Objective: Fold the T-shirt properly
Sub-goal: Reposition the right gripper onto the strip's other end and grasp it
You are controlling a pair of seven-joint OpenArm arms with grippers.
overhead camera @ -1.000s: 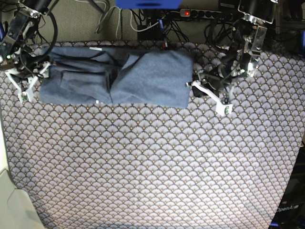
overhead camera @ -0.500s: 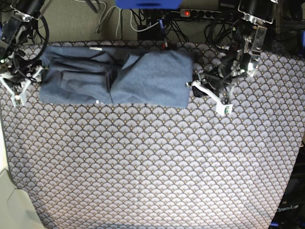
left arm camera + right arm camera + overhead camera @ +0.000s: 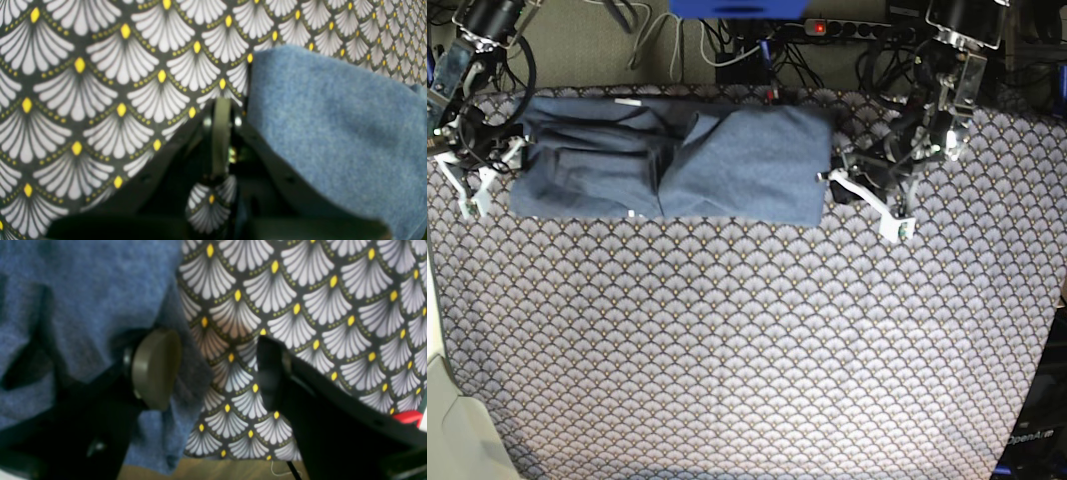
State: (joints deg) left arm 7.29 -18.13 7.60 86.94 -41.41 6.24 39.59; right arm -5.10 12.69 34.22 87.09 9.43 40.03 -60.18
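Base view tablecloth: scallop print, covers the table.
T-shirt: folded band along the far edge.
Left gripper: jaws closed, just beside the shirt's edge.
Right gripper: jaws spread wide, one pad over the shirt's other end.

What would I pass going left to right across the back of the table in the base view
right gripper → T-shirt → left gripper, all on the patterned tablecloth.
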